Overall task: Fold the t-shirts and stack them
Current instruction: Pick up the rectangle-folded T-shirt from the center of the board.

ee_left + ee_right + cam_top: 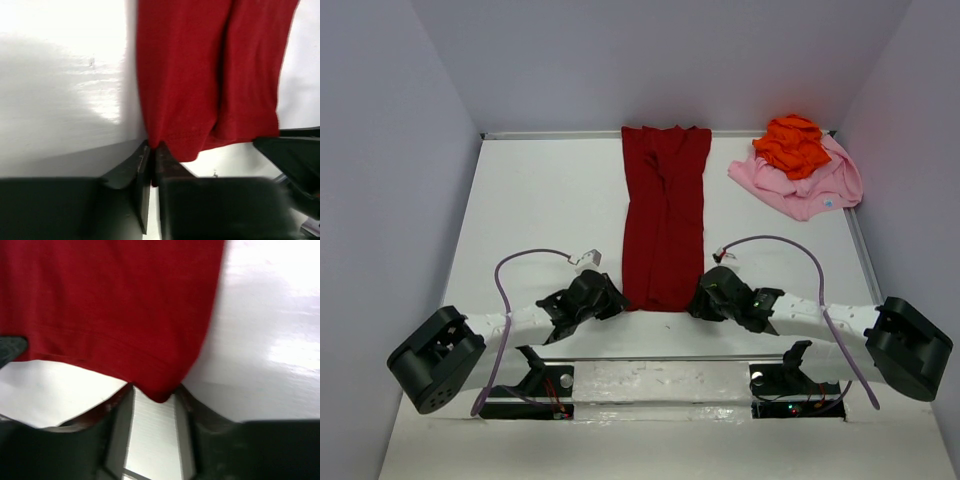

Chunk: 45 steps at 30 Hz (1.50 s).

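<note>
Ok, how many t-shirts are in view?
3. The dark red t-shirt lies folded lengthwise at centre; the light pink t-shirt is crumpled at the far right, with the orange t-shirt bunched on top. Another could hide under those two.

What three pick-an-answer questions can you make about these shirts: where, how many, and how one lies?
1. Where is the orange shirt? A on the pink shirt; B in a box; C on the floor.
2. How many shirts? A two; B three; C five.
3. How does the dark red shirt lie? A balled up; B flat, a long strip; C hanging.
Answers: 1 A, it sits bunched on the pink one; 2 B, red, orange, pink; 3 B, it stretches flat along the table.
</note>
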### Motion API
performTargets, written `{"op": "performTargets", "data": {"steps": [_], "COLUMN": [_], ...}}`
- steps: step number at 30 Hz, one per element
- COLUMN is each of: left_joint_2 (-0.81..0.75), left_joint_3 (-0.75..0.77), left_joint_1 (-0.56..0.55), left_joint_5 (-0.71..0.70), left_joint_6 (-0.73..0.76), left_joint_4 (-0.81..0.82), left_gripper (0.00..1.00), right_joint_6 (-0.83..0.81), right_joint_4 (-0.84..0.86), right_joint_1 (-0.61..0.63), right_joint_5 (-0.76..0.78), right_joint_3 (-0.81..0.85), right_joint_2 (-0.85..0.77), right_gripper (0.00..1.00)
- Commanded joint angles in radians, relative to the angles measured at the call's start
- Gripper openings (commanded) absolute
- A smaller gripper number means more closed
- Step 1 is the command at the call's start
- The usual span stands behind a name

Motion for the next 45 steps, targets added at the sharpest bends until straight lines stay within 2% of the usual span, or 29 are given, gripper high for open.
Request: {"op": "performTargets", "data": {"steps": [1, 2, 4, 14, 15, 17, 18, 19, 20, 23, 28, 31, 34, 35, 36, 40, 41, 42, 45], "left_joint_2": [0.014, 0.015, 0.014, -0.052, -0.055, -0.049, -0.045, -0.039, -0.038, -0.046, -0.063, -0.065, -0.066, -0.069, -0.071, -0.071, -0.069, -0.068, -0.063], "left_joint_3": [-0.023, -0.023, -0.023, -0.022, -0.022, -0.015, -0.012, -0.008, -0.008, -0.009, -0.015, -0.015, -0.017, -0.018, -0.018, -0.018, -0.018, -0.020, -0.022], "left_joint_1": [-0.015, -0.017, -0.018, -0.044, -0.044, -0.044, -0.043, -0.043, -0.044, -0.046, -0.046, -0.046, -0.044, -0.047, -0.047, -0.049, -0.049, -0.049, -0.050], "left_joint_5": [-0.035, -0.038, -0.040, -0.064, -0.066, -0.068, -0.071, -0.071, -0.071, -0.068, -0.066, -0.066, -0.064, -0.064, -0.064, -0.068, -0.069, -0.071, -0.071], "left_joint_6": [0.000, -0.002, -0.003, -0.023, -0.022, -0.020, -0.019, -0.019, -0.019, -0.016, -0.019, -0.019, -0.016, -0.017, -0.017, -0.019, -0.019, -0.019, -0.020], "left_joint_4": [-0.136, -0.136, -0.138, -0.178, -0.176, -0.181, -0.185, -0.187, -0.187, -0.190, -0.193, -0.193, -0.192, -0.192, -0.192, -0.190, -0.189, -0.189, -0.182], "left_gripper": [0.10, 0.01, 0.00, 0.00, 0.00, 0.00, 0.00, 0.00, 0.00, 0.00, 0.00, 0.00, 0.00, 0.00, 0.00, 0.00, 0.00, 0.00, 0.00], "right_joint_6": [-0.005, -0.003, -0.005, -0.032, -0.039, -0.045, -0.037, -0.025, -0.019, 0.006, 0.024, 0.021, 0.012, 0.012, 0.012, 0.011, 0.009, 0.006, 0.001], "right_joint_4": [-0.098, -0.098, -0.102, -0.156, -0.158, -0.170, -0.181, -0.191, -0.200, -0.227, -0.227, -0.214, -0.187, -0.173, -0.170, -0.158, -0.158, -0.159, -0.159], "right_joint_1": [0.009, 0.009, 0.009, 0.009, 0.009, 0.009, 0.009, 0.009, 0.009, 0.009, 0.009, 0.009, 0.009, 0.009, 0.009, 0.009, 0.009, 0.009, 0.009], "right_joint_5": [0.047, 0.047, 0.050, 0.025, 0.025, 0.028, 0.042, 0.047, 0.053, 0.082, 0.117, 0.123, 0.113, 0.108, 0.103, 0.088, 0.088, 0.089, 0.086], "right_joint_3": [-0.017, -0.017, -0.019, -0.008, -0.008, -0.005, 0.004, 0.007, 0.009, 0.018, 0.026, 0.041, 0.037, 0.035, 0.032, 0.035, 0.037, 0.037, 0.037], "right_joint_2": [-0.010, -0.015, -0.019, -0.103, -0.111, -0.110, -0.096, -0.090, -0.084, -0.087, -0.059, -0.018, 0.010, 0.016, 0.027, 0.042, 0.042, 0.042, 0.028], "right_gripper": [0.23, 0.16, 0.00, 0.00, 0.11, 0.46, 0.75, 0.82, 0.86, 0.87, 0.87, 0.79, 0.61, 0.54, 0.39, 0.18, 0.06, 0.01, 0.00]}}
